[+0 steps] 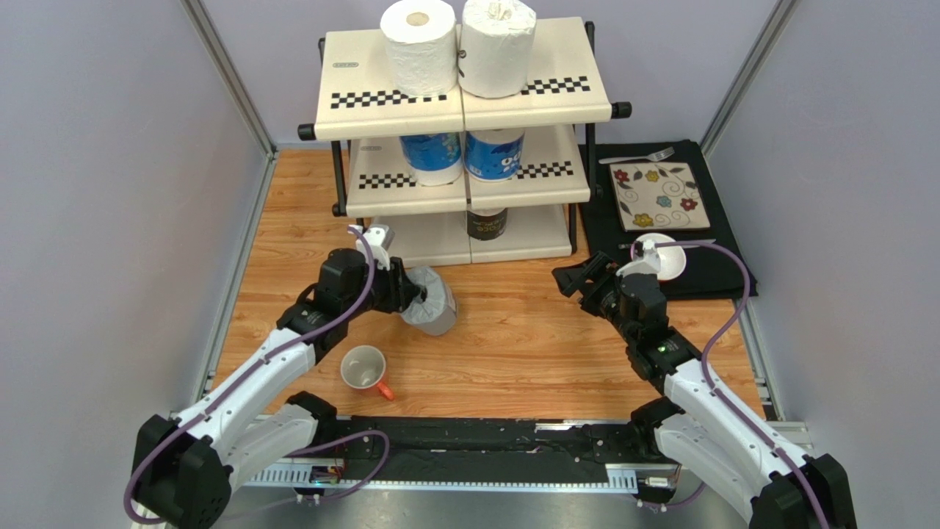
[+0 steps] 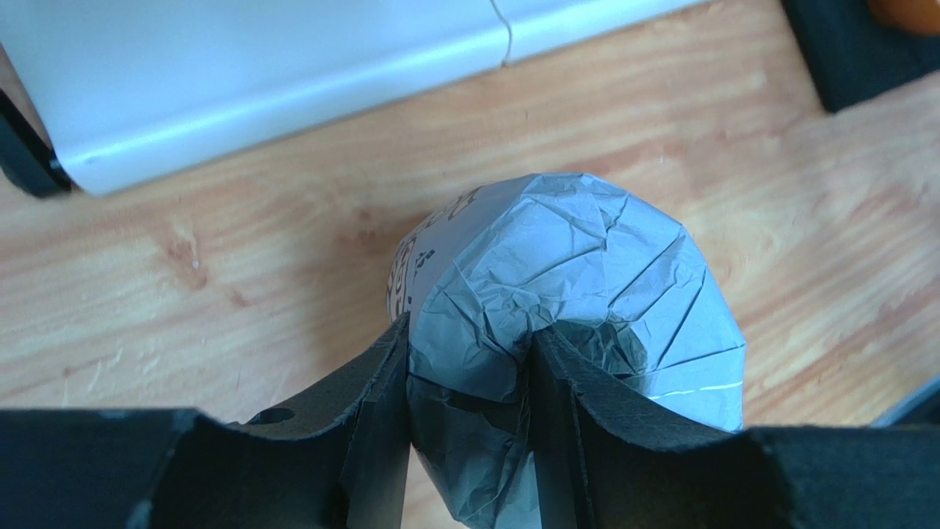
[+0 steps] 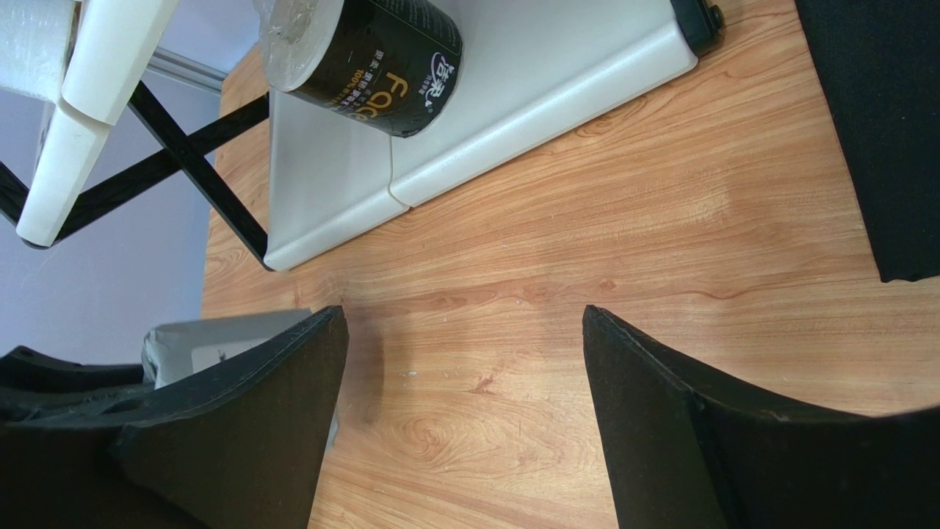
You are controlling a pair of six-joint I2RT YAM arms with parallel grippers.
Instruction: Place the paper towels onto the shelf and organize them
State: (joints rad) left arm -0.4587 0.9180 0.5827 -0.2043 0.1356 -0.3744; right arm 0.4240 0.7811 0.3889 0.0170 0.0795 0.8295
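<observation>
left fingers (image 2: pixel 375 435) pinch the grey roll (image 2: pixel 574 276); right fingers (image 3: pixel 254 408) stand wide apart.

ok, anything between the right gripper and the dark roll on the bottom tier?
Nothing loose: the right wrist view shows only bare wooden table, then the shelf's bottom panel, between the right gripper and the dark roll.

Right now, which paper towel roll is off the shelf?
The grey-wrapped roll, pinched in the left gripper in front of the shelf. The other five stand on its tiers: two white rolls, two blue-printed rolls, one dark roll.
</observation>
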